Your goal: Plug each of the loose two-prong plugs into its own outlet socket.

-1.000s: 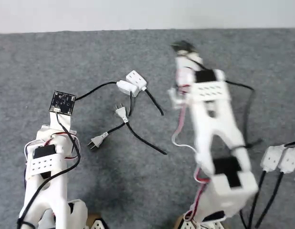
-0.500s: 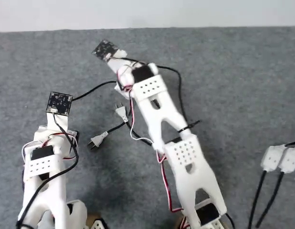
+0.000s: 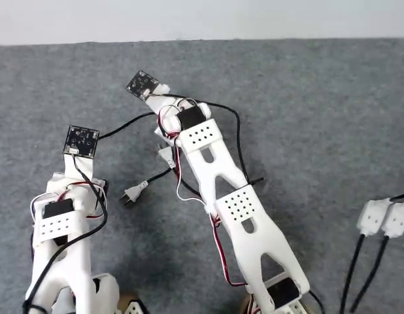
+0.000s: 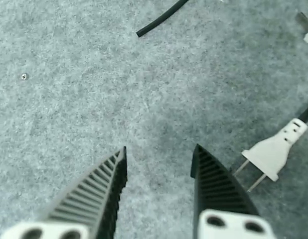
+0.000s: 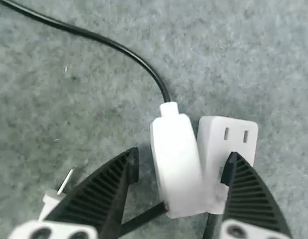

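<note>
Though arm-hidden, sockets within right gripper

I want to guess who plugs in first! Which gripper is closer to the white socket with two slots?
Right. The right gripper hangs open right over the white socket. The left gripper is far off, open over carpet beside a loose plug.

The mat is speckled grey. Plug, socket and arms are white, with black cords. The ribbed fingers are black, and the arm wires red
</note>
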{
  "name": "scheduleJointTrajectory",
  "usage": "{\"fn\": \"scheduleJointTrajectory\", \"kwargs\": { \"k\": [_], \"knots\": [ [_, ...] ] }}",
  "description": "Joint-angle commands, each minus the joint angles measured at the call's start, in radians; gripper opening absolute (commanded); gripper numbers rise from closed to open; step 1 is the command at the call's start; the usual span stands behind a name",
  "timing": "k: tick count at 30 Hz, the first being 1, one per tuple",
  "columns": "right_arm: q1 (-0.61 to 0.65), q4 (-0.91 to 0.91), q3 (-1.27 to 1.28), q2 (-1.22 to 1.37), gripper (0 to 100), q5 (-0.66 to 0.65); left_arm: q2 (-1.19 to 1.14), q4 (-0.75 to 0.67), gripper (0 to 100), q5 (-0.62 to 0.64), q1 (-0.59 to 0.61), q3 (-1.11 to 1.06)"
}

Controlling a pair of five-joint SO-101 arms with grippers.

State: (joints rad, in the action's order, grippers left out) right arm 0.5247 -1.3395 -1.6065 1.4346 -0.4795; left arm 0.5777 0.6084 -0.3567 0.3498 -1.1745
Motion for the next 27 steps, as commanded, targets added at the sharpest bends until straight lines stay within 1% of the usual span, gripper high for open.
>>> {"fn": "scheduleJointTrajectory", "kwargs": {
  "k": [1, 3, 4, 5, 7, 10, 17, 20, 22, 27],
  "knots": [
    [-0.013, -0.058, -0.038, -0.012, 14.7, -0.003, 0.023, -0.028, 20, 0.005, 0.005, 0.024],
    [-0.010, -0.097, -0.040, -0.019, 0.8, -0.003, 0.023, -0.028, 20, 0.005, 0.005, 0.024],
    [-0.010, -0.117, -0.040, -0.025, 0.7, 0.000, 0.023, -0.028, 20, 0.003, 0.005, 0.022],
    [-0.012, -0.140, -0.040, -0.033, 3.6, 0.002, 0.023, -0.028, 20, 0.003, 0.005, 0.022],
    [-0.015, -0.189, -0.060, -0.054, 0.2, 0.005, 0.023, -0.028, 20, 0.003, 0.005, 0.022],
    [-0.018, -0.272, -0.078, -0.114, 0.6, 0.026, 0.023, -0.028, 20, 0.003, 0.005, 0.022],
    [-0.002, -0.450, -0.075, -0.374, 0.9, 0.241, 0.023, -0.028, 20, 0.003, 0.005, 0.022],
    [-0.007, -0.466, -0.061, -0.475, 0.8, 0.345, 0.023, -0.028, 20, 0.003, 0.005, 0.022],
    [-0.015, -0.466, 0.008, -0.542, 0.8, 0.410, 0.023, -0.028, 20, 0.003, 0.005, 0.022],
    [0.012, -0.464, 0.345, -0.754, 0.8, 0.473, 0.023, -0.029, 20, 0.003, 0.005, 0.022]
  ]
}}
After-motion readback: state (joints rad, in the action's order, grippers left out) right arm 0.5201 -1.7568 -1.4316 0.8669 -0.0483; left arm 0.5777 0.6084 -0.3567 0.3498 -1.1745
